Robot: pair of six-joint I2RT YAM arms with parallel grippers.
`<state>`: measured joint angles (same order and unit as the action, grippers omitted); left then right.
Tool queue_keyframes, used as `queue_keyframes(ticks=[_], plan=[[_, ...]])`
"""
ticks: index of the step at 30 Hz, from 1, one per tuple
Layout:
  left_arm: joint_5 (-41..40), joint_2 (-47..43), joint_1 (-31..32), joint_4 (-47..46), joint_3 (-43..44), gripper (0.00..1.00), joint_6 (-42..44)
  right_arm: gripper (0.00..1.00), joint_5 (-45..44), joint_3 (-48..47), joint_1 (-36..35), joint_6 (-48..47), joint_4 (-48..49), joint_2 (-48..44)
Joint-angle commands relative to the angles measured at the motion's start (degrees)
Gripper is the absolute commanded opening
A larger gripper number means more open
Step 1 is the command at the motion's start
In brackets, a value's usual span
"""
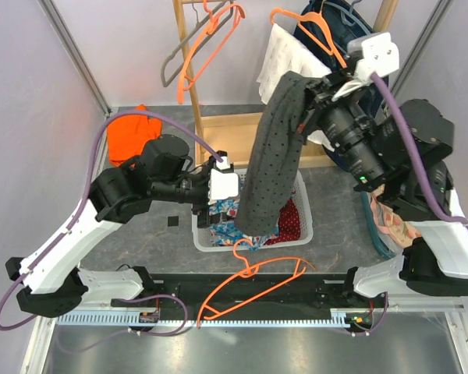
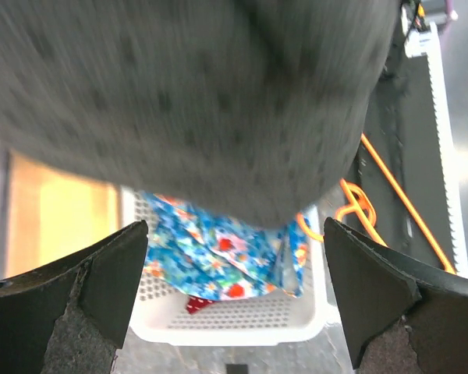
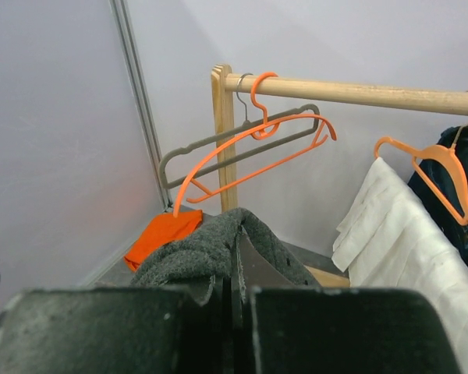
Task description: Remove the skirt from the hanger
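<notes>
Top view, skirt (image 1: 269, 156): grey and dotted, hanging in a long strip from upper right to lower left, its low end over the white basket (image 1: 306, 218)
Top view, right gripper (image 1: 316, 92): holds the skirt's top end high, so the long axis runs down and away from it toward the left arm
Top view, left gripper (image 1: 232, 185): just beside the middle of the strip on its left, and the nearer of the two to the loose lower end
Top view, orange hanger (image 1: 253, 284): lies flat at the near edge, hook just under the hem; the skirt looks to be off it, though whether hook and hem touch cannot be told
Left wrist view, left gripper (image 2: 234, 227): jaws spread wide with nothing between them
Left wrist view, skirt (image 2: 195, 101): blurred, fills the upper frame just above and ahead of the jaws; the basket (image 2: 234, 331) with a blue floral cloth (image 2: 218, 249) sits below, the orange hanger (image 2: 390, 191) to the right
Right wrist view, right gripper (image 3: 234, 304): jaws pressed together on a fold of the skirt (image 3: 195, 253)
Right wrist view, wooden rail (image 3: 359, 92): well behind the held fold, carrying other hangers
</notes>
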<state>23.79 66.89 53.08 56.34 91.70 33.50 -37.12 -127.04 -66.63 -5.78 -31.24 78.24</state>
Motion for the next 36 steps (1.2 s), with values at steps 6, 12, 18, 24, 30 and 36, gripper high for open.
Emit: queue_keyframes(ticks=[6,12,18,24,30,36], plan=[[-4.4,-2.0,-2.0,-3.9,2.0,1.00,-2.6,0.00,-2.5,2.1,-0.1,-1.8,7.3,5.1],[-4.3,-3.1,-2.3,-4.3,-0.1,1.00,-3.1,0.00,-7.9,14.6,0.3,0.6,9.3,1.6],[-10.8,-2.6,-2.2,-9.6,-10.6,1.00,-4.7,0.00,-10.3,24.3,3.3,4.9,7.9,-0.7],[-10.4,-3.5,-2.2,-9.1,-16.7,1.00,-3.1,0.00,-8.2,35.3,8.5,14.5,3.0,-3.0],[-6.2,-5.5,-2.1,-4.1,-18.4,0.99,-1.2,0.00,-3.7,50.6,11.5,22.9,-0.7,-3.4],[2.6,-5.0,-1.9,-0.5,-20.0,1.00,-4.1,0.00,-1.5,58.7,14.9,26.0,1.3,-1.4]])
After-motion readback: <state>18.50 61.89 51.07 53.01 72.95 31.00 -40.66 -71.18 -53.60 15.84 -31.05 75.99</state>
